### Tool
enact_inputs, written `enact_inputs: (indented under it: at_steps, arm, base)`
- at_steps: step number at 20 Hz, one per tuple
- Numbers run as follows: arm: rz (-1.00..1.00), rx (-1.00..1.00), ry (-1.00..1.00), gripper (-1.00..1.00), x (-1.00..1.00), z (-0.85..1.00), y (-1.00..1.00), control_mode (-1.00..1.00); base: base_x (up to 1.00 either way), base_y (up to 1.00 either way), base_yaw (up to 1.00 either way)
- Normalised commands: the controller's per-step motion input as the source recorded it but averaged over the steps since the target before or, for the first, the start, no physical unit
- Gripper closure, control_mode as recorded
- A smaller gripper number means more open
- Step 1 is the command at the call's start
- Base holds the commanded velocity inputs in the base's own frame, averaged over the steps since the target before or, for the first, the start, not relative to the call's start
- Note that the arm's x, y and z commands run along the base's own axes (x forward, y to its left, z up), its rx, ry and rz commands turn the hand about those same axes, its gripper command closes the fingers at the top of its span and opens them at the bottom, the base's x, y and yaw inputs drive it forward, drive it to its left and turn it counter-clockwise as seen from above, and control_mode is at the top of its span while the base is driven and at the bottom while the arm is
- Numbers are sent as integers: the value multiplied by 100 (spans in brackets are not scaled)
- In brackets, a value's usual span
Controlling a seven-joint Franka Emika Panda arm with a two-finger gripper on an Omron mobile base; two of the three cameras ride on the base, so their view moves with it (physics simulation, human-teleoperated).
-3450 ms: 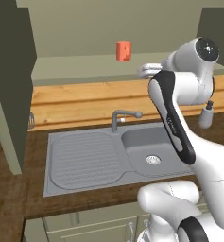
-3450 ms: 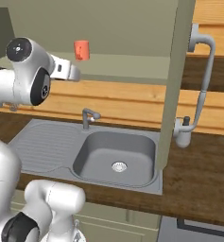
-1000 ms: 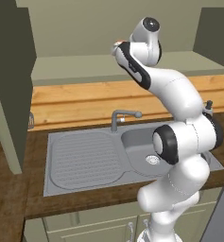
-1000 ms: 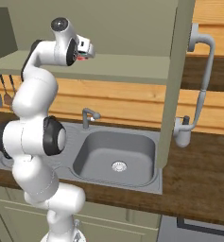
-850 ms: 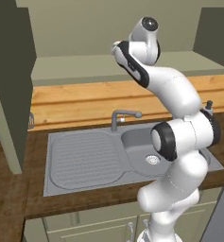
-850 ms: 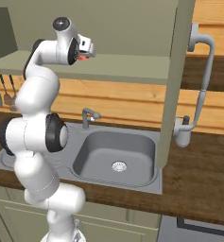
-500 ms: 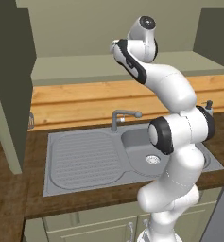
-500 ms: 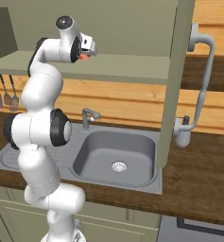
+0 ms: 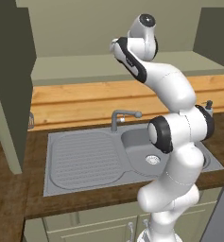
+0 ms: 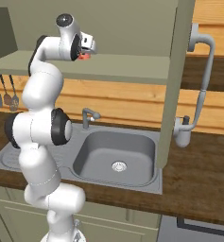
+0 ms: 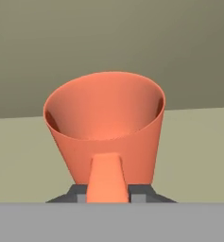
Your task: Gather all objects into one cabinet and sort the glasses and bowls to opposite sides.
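The two-finger gripper has closed on the small salmon-orange tapered cup, which is held just off the pale olive-green cabinet shelf, directly ahead of the hand, mouth up, its long axis slightly tilted

We are in a kitchen. In front of us a grey sink with a ribbed drainboard and a round drain is set into a dark brown wooden counter, with a curved grey faucet behind the basin. Above it hangs a wall cabinet with a pale olive interior and dark doors. Utensils hang on the wood-panelled back wall, and pale green base cabinets sit below the counter.
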Motion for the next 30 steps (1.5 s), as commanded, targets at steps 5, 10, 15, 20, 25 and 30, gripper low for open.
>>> enact_inputs:
  at_steps: [5,10,15,20,25,30]
  arm:
    - [-1,0,-2,100,-1,-1,0,-100]
    - [0,0,-12,100,-58,-4,0,-100]
    - [0,0,-11,100,-100,-8,0,-100]
    - [1,0,-7,100,-100,0,-12,-100]
    - [8,0,-2,100,-100,0,-30,-100]
    - [20,0,-2,100,-100,0,-29,-100]
  base:
    - [0,0,0]
    - [0,0,0]
    - [0,0,0]
    - [0,0,0]
    - [0,0,0]
    - [0,0,0]
